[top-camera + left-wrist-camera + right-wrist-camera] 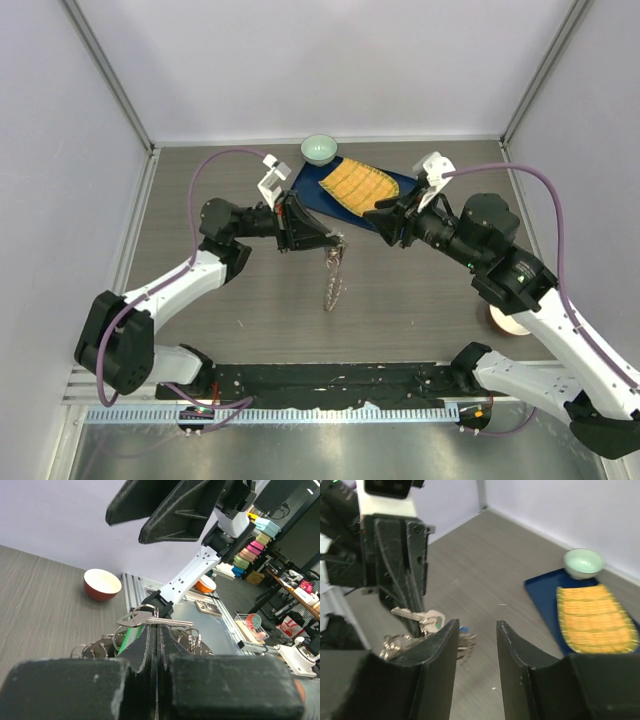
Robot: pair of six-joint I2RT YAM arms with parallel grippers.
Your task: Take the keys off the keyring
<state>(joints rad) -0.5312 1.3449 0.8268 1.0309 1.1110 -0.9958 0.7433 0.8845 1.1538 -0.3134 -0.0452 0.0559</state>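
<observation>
Your bunch of small silvery metal keys (333,272), one green-headed, hangs in a strand just nearside of the flat blue tray (542,595). The left tool (335,240) is clenched on it. The right tool (378,225) sits level beside the bunch, released.

Shiny silvery metal keys (155,621) (one green plastic head) against matt, rough black plastic fingers (137,647).
</observation>
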